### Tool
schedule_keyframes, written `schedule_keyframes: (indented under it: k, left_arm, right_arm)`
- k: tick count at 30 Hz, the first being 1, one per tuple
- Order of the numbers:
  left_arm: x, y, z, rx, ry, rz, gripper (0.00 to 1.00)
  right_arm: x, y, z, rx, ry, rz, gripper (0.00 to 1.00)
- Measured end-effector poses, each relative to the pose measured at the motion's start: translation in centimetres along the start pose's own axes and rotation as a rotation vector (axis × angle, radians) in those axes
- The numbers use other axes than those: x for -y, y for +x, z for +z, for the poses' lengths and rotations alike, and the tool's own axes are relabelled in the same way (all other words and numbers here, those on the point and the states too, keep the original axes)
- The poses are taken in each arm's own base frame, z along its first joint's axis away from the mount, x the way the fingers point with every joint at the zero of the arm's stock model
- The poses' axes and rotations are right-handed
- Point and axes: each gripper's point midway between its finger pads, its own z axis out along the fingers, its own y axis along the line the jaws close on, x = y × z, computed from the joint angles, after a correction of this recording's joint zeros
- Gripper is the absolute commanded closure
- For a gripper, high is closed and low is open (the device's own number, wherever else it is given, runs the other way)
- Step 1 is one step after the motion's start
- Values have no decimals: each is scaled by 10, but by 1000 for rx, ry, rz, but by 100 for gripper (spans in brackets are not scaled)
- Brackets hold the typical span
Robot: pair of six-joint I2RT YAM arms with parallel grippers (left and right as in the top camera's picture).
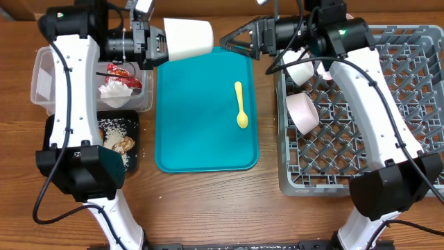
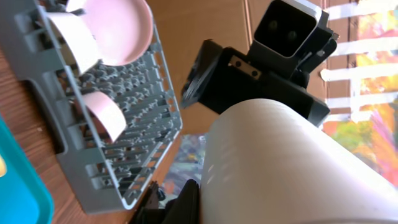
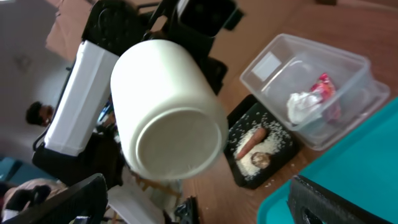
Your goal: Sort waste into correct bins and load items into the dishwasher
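My left gripper (image 1: pixel 161 46) is shut on a white cup (image 1: pixel 189 37) and holds it on its side above the far edge of the teal tray (image 1: pixel 201 132). The cup fills the lower right of the left wrist view (image 2: pixel 292 162) and shows base-on in the right wrist view (image 3: pixel 168 118). My right gripper (image 1: pixel 239 39) is open and empty, facing the cup's base a short way off. A yellow spoon (image 1: pixel 241 104) lies on the teal tray. The grey dish rack (image 1: pixel 416 104) holds a pinkish bowl (image 1: pixel 302 111), a white bowl (image 1: pixel 301 71) and a pink plate (image 2: pixel 118 28).
A clear tub (image 1: pixel 45 80) at the left holds a red wrapper (image 1: pixel 119 71) and a white napkin (image 1: pixel 116 90). In front of it a black tray (image 1: pixel 132 121) holds rice, a brown lump (image 1: pixel 122 144) and a carrot (image 3: pixel 249 142).
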Motion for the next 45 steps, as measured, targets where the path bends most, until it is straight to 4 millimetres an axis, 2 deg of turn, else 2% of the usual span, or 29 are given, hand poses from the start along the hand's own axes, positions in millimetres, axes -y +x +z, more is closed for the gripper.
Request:
schedule_keyframes:
  k: [6, 14, 24, 25, 27, 28, 35, 39, 43, 45]
  left_arm:
    - [5, 4, 11, -26, 22, 4, 96]
    - [8, 8, 19, -46, 33, 8, 96]
    - [10, 10, 24, -58, 38, 10, 96]
    - [10, 10, 24, -58, 38, 10, 96]
    - [10, 10, 24, -58, 38, 13, 95]
    - [10, 10, 24, -57, 41, 16, 94]
    - [10, 10, 24, -57, 41, 18, 92]
    - [8, 10, 24, -60, 24, 21, 76]
    - [3, 12, 27, -71, -1, 23, 69]
    - [3, 13, 27, -72, -5, 23, 69]
  right_arm:
    - [-10, 0, 11, -11, -33, -44, 10]
    - [-13, -3, 12, -5, -44, -69, 14]
    - [-24, 0, 23, -21, -78, -100, 27]
    - [-24, 0, 25, -23, -79, -102, 29]
    - [-25, 1, 26, -24, -81, -106, 42]
    - [-25, 1, 25, -25, -83, -105, 44]
    - [-25, 2, 25, -27, -86, -96, 44]
    - [-25, 1, 24, -25, -82, -96, 44]
    - [-22, -1, 20, -17, -77, -94, 44]
    - [-18, -3, 13, -7, -69, -89, 44]
